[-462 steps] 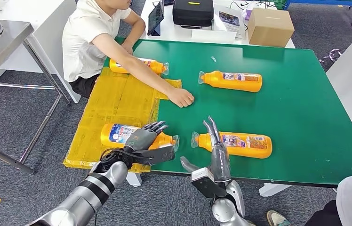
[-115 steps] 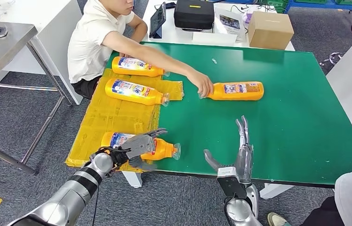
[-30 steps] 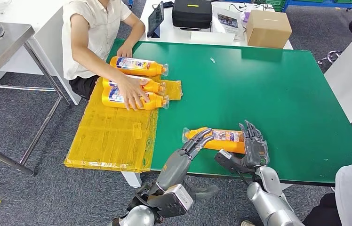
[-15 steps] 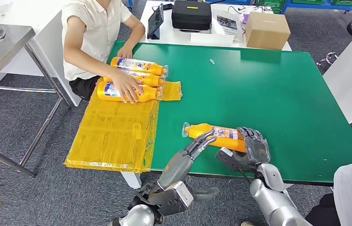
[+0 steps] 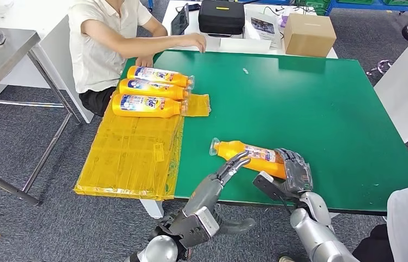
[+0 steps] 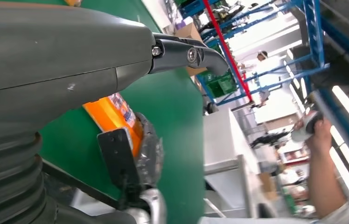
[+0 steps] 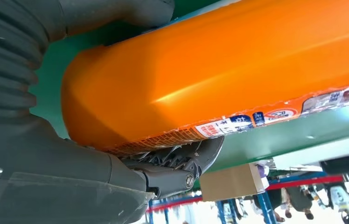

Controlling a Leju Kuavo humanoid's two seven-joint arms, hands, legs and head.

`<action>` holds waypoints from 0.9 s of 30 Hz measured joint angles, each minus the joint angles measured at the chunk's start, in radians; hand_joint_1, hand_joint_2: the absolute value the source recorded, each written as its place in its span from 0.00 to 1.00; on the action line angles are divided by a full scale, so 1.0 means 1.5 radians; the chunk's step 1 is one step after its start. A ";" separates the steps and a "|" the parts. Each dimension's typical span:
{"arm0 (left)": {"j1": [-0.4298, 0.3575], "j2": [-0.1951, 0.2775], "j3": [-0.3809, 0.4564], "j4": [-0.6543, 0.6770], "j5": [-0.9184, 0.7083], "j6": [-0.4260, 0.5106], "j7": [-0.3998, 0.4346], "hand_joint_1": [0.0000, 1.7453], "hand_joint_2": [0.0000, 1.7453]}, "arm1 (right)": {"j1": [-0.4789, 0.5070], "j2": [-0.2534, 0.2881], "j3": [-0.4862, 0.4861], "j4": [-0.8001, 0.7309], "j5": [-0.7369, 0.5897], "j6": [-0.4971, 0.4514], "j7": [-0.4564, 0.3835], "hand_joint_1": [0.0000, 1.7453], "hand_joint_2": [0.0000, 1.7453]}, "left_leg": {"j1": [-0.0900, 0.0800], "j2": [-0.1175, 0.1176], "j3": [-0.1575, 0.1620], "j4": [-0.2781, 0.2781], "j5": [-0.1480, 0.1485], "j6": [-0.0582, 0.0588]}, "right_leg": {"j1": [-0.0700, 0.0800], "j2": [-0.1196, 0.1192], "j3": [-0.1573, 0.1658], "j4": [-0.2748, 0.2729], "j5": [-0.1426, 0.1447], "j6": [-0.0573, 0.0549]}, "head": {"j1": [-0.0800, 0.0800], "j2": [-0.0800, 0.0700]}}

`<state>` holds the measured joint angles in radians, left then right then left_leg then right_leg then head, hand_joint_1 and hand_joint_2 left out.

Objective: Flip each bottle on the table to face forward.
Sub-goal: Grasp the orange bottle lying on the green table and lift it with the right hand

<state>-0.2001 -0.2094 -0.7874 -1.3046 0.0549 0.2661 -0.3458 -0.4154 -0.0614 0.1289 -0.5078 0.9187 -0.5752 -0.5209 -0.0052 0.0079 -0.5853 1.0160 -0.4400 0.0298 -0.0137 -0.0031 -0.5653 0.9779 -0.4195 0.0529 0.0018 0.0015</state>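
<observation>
Fingers [image 5: 295,164] seemingly wrapping orange bottle [image 5: 245,155], tabletop [image 5: 327,109]

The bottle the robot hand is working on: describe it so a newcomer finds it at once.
On the green table, look to the near edge. One orange bottle lies there on its side, its base gripped by the right robot hand. The other three lie together on the yellow sheet, far from it.

Four orange bottles: three [image 5: 158,76] [image 5: 150,89] [image 5: 146,105] at upper left, one [image 5: 245,155] at lower centre. One cardboard box [image 5: 311,34], one black case [image 5: 222,16], one tablet [image 5: 179,22].
</observation>
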 joint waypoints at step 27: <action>0.144 0.049 0.109 -0.046 0.350 0.009 -0.006 0.00 1.00 | 0.189 0.063 -0.007 -0.379 -0.295 0.043 -0.051 0.91 1.00 | 0.000 -0.004 -0.012 0.000 0.000 0.000 | 0.000 -0.001 -0.011 0.001 0.000 0.000 | 0.000 0.000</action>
<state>0.0152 -0.1364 -0.6242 -1.3740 0.5800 0.2791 -0.3547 -0.1322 0.0328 0.1191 -1.0760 0.4760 -0.5113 -0.5968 -0.0046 0.0025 -0.6039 1.0158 -0.4392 0.0294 -0.0132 -0.0049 -0.5811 0.9791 -0.4200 0.0529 0.0016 0.0015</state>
